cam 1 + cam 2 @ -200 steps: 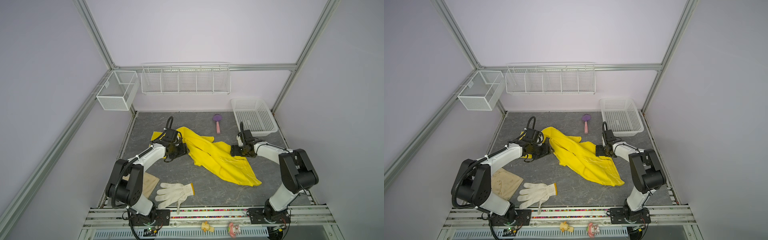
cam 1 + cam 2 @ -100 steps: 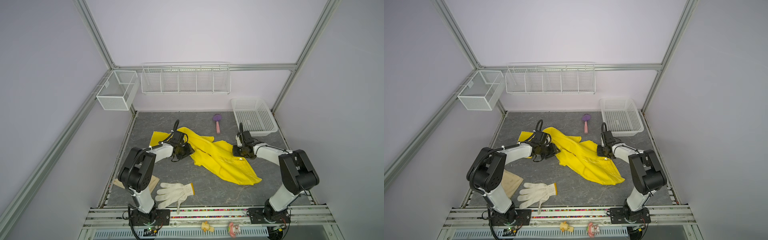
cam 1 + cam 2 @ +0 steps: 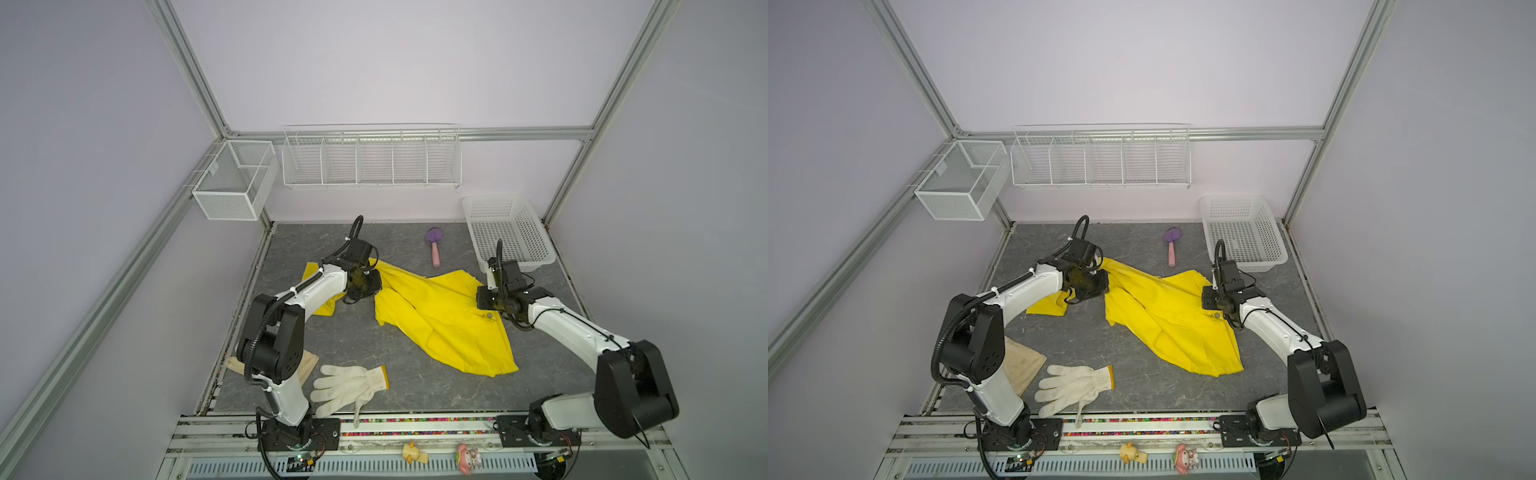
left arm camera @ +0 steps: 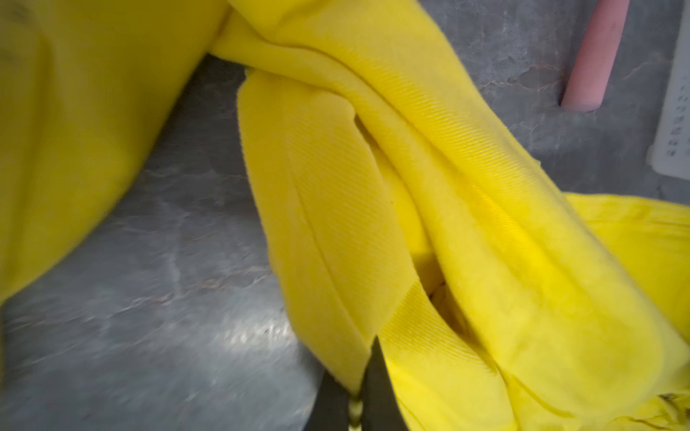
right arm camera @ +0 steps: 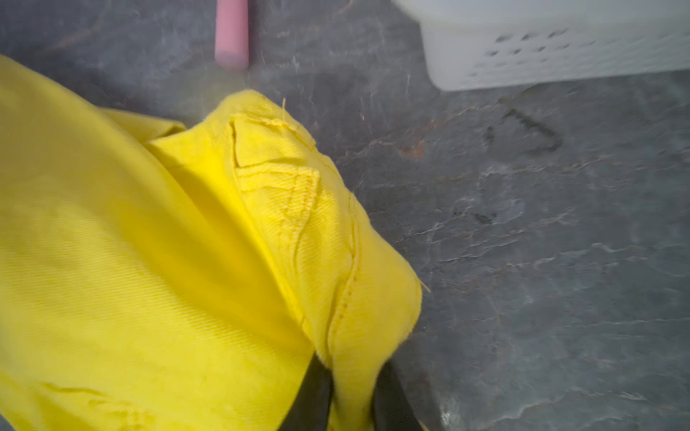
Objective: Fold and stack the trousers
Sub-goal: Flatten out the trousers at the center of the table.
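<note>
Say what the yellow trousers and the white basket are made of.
Trousers: woven cloth, likely cotton twill, matte; fine diagonal ribs and stitched seams show. Basket: seemingly rigid white plastic, smooth, with moulded slots.

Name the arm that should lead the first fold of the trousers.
Left, probably. The left gripper is shut on a leg hem of the trousers, a loose end it could carry over; the right gripper is shut on the waistband corner, better as anchor.
</note>
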